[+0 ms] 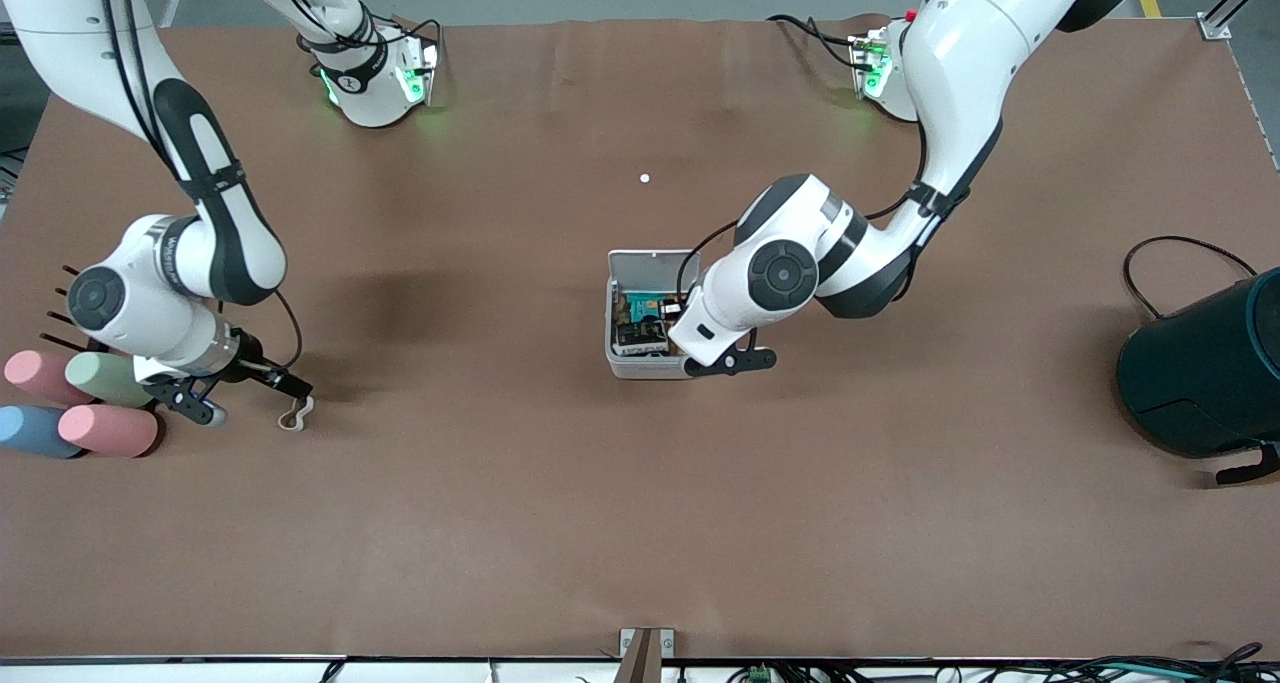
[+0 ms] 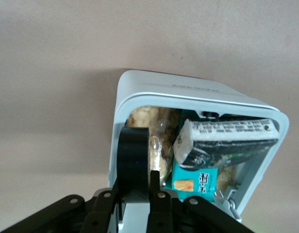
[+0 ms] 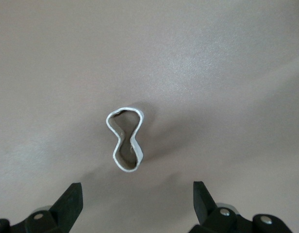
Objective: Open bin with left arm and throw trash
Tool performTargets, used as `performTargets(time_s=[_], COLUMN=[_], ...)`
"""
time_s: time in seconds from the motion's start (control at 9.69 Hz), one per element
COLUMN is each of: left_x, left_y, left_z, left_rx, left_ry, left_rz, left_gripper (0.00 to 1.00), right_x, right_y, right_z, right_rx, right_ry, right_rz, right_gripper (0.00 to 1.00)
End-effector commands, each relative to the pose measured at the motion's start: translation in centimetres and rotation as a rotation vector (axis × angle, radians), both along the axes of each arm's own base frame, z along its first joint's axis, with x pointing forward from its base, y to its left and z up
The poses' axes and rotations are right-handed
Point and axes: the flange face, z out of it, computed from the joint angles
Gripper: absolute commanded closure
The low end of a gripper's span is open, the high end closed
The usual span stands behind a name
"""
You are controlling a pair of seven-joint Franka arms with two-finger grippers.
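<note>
The white bin (image 1: 645,367) stands mid-table with its lid (image 1: 652,265) raised. It holds a dark printed packet (image 1: 641,338), also in the left wrist view (image 2: 227,138), on top of other wrappers. My left gripper (image 1: 688,351) is over the bin's edge (image 2: 139,90) and is shut (image 2: 137,183) on the black tape roll (image 2: 133,155). The beige figure-eight loop (image 1: 293,418) lies on the table toward the right arm's end. My right gripper (image 1: 255,399) is low over the table beside it, open and empty (image 3: 137,194), the loop (image 3: 125,141) just past its fingertips.
Several pastel cylinders (image 1: 85,403) lie close beside the right gripper at the table's end. A large dark teal container (image 1: 1205,368) with a cable stands at the left arm's end. A small white speck (image 1: 644,177) lies farther from the camera than the bin.
</note>
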Motion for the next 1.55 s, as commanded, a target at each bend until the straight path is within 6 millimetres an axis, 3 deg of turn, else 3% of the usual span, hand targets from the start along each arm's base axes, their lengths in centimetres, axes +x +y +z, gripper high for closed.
performTargets(time_s=[0.0,0.1,0.21,0.31,0.52,0.62,0.72,0.83,1.03,1.14,1.24,1.34,1.45], left_x=[0.4,0.8,1.0,1.9,3.1,3.4,2.5,2.0,0.0,-0.5,-0.4,-1.5,-1.9], left_y=[0.5,0.9,1.2,2.5,5.6,6.6,5.6,4.8,1.6,1.1,0.7,-0.3,-0.1], left_z=[0.8,1.4,2.0,3.4,6.1,6.7,6.9,6.7,5.9,4.5,2.1,0.8,-0.2], left_rx=[-0.003,-0.005,-0.005,-0.008,0.006,0.004,-0.001,-0.001,0.013,0.023,0.020,0.010,0.018], left_ry=[-0.002,-0.015,-0.020,-0.041,-0.048,-0.034,-0.021,-0.015,-0.006,0.006,0.006,-0.006,-0.001], left_rz=[0.021,0.017,0.016,0.034,0.001,-0.002,-0.010,-0.022,-0.022,-0.036,-0.031,-0.029,-0.030], left_gripper=[0.62,0.01,0.00,0.00,0.00,0.00,0.00,0.00,0.00,0.00,0.00,0.00,0.00], right_x=[-0.9,-0.9,-0.8,-0.7,-0.4,0.0,0.1,0.1,0.4,0.6,0.8,0.9,1.0], right_y=[0.5,0.6,0.6,0.7,0.7,0.4,0.5,0.5,0.4,0.4,0.3,0.2,0.1], right_z=[-0.6,-1.4,-1.6,-2.7,-3.2,-3.6,-3.7,-3.7,-3.4,-3.3,-3.1,-3.0,-2.9], right_rx=[-0.004,-0.003,-0.005,-0.012,-0.016,-0.016,-0.016,-0.016,-0.015,-0.015,-0.013,-0.011,-0.006], right_ry=[-0.018,-0.013,-0.019,-0.050,-0.065,-0.067,-0.067,-0.066,-0.066,-0.069,-0.071,-0.072,-0.044], right_rz=[0.011,0.010,0.011,0.010,0.011,0.006,0.009,0.011,0.012,0.009,-0.013,-0.032,-0.035], right_gripper=[0.00,0.00,0.00,0.00,0.00,0.06,0.25,0.54,0.89,0.99,1.00,1.00,1.00])
